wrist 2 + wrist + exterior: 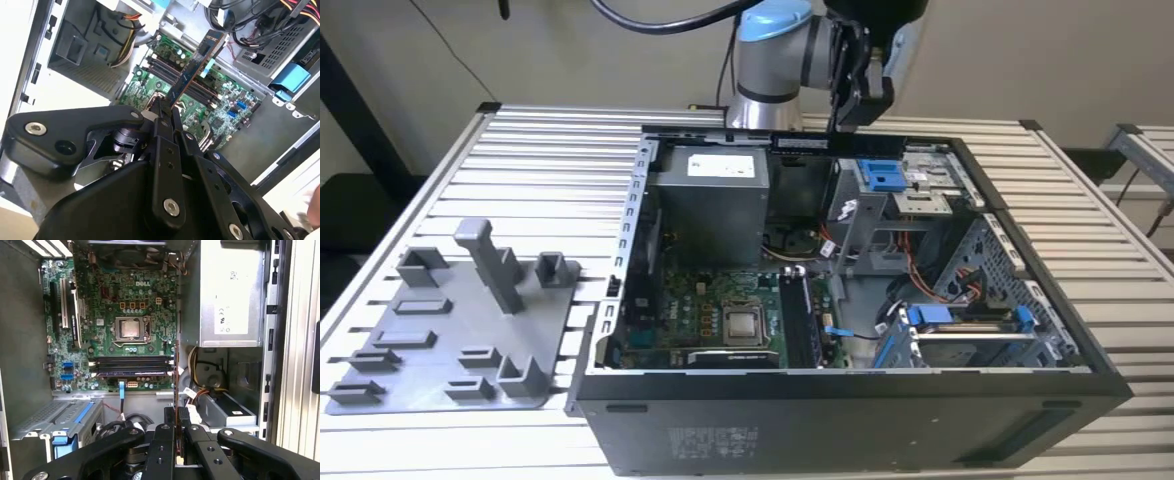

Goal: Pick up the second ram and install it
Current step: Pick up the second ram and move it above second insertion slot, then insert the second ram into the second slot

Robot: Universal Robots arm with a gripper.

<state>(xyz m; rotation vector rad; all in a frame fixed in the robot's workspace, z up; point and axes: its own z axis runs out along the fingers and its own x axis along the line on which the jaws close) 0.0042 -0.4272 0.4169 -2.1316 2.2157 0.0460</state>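
The slatted metal table (547,160) carries everything. The open computer case (1067,350) lies on its side on it with the panel off, which leaves the board inside facing up and reachable from above. Just beside the case, on the exterior view's left, sits the grey plastic tray (400,390); its upright blocks look meant to stand parts on edge so that fingers can close on them. Inside the case the power supply (707,195) fills the far corner. The green motherboard (667,320) covers the floor next to it, with the long black memory sockets (132,365) running beside the processor (129,329). Whether any socket is already filled I cannot tell. The gripper (850,122) hangs over the case's far rim, its jaws clamped on the second ram (192,70). The stick is pinched across its flat faces, a hold that I judge leaves its lower edge free. It is in the air, level, touching nothing but the fingers, well above the case floor. In both wrist views its length lies crosswise to the sockets, so it is carried but not seated.
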